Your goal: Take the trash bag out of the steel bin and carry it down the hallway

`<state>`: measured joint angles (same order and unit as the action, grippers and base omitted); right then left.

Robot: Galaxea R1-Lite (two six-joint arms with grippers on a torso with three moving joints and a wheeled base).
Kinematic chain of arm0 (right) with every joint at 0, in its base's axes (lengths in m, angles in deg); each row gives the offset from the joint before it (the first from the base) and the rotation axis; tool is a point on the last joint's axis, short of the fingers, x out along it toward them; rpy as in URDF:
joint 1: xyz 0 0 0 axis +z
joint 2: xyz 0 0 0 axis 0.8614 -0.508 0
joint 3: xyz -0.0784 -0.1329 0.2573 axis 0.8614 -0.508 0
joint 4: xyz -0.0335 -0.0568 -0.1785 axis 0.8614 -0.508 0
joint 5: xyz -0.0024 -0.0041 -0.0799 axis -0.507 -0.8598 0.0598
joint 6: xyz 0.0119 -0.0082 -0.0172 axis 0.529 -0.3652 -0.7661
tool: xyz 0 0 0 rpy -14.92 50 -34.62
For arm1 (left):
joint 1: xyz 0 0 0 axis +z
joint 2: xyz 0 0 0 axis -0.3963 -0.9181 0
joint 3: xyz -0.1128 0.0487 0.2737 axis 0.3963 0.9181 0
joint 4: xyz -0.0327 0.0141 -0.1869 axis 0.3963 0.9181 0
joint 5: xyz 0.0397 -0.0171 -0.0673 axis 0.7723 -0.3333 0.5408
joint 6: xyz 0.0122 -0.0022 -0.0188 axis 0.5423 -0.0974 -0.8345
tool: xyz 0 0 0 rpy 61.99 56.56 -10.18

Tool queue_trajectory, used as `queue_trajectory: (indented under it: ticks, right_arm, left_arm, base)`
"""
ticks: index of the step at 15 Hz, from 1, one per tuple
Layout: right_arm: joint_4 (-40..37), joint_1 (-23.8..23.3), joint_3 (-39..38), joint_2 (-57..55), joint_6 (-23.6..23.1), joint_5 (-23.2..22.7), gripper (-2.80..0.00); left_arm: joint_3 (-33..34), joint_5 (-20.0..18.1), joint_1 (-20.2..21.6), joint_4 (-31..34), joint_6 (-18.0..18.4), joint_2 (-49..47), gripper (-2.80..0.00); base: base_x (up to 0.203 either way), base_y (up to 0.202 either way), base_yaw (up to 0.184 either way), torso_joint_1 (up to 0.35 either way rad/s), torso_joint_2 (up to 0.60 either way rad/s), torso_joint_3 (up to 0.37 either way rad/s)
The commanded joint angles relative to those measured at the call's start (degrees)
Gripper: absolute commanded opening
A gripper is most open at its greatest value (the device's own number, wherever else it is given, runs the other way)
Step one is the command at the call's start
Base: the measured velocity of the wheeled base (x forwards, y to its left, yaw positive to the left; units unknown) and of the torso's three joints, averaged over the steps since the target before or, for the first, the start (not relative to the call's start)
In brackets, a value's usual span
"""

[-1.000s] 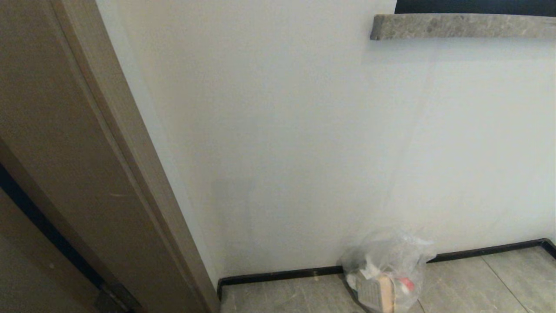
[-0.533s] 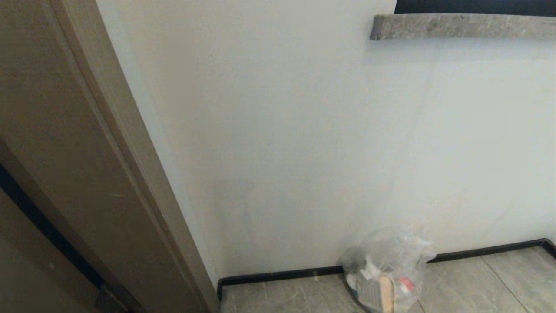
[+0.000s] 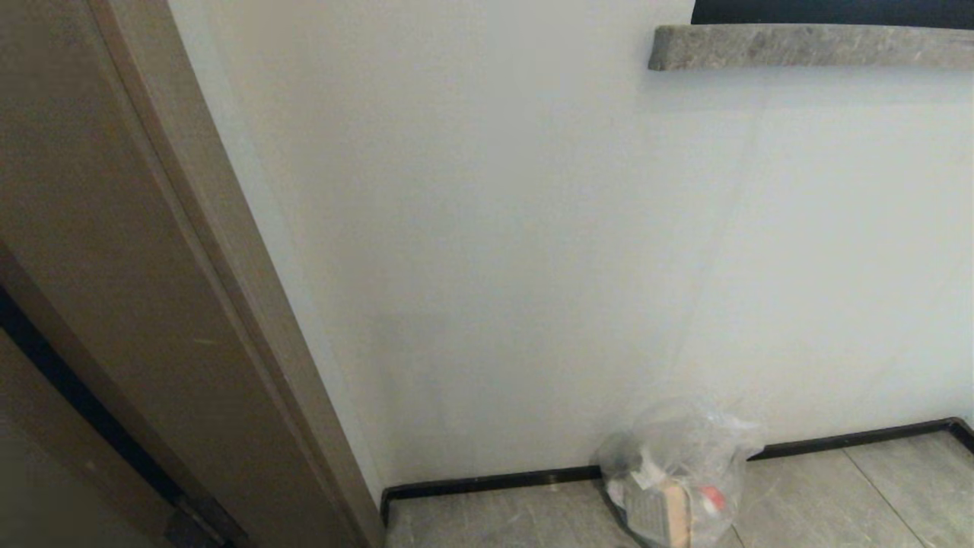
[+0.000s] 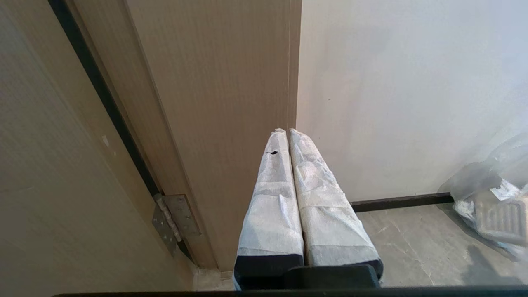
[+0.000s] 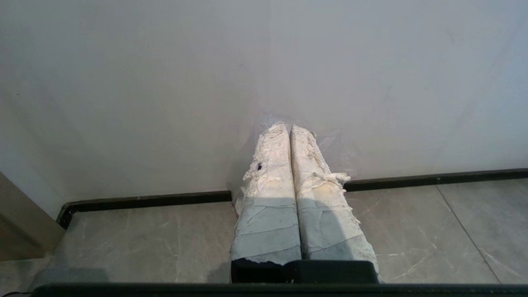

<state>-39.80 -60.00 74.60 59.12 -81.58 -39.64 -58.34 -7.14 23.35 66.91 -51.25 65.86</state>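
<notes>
The trash bag (image 3: pixel 673 487), clear crinkly plastic with paper scraps and a red-capped item inside, rests on the hallway floor tiles (image 3: pixel 837 495) against the white wall. It also shows at the edge of the left wrist view as the trash bag (image 4: pixel 491 206). In the right wrist view my right gripper (image 5: pixel 288 126) is shut, and the trash bag (image 5: pixel 342 152) shows just beyond its wrapped fingers; I cannot tell whether they touch. My left gripper (image 4: pixel 288 131) is shut on nothing, facing the door frame's edge. Neither arm is in the head view. The steel bin is out of view.
A tan wooden door frame (image 3: pixel 190 304) and door with a metal hinge (image 4: pixel 171 218) stand on the left. A black baseboard (image 3: pixel 494 481) runs along the wall. A grey stone ledge (image 3: pixel 806 44) juts out high on the right.
</notes>
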Motion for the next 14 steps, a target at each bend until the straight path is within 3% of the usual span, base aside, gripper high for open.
queue_trajectory:
  ticks: [1, 14]
  right_arm:
    - [0.02, 0.0, 0.0, 0.01, -0.16, -0.01, -2.8]
    - [0.0, 0.0, 0.0, -0.07, -0.69, -0.15, -2.8]
  left_arm:
    - [0.0, 0.01, 0.0, 0.0, -0.05, -0.02, -2.8]
    - [0.0, 0.01, 0.0, 0.0, -0.05, -0.02, -2.8]
  base:
    - [0.0, 0.0, 0.0, 0.0, 0.0, 0.0]
    - [0.0, 0.0, 0.0, 0.0, 0.0, 0.0]
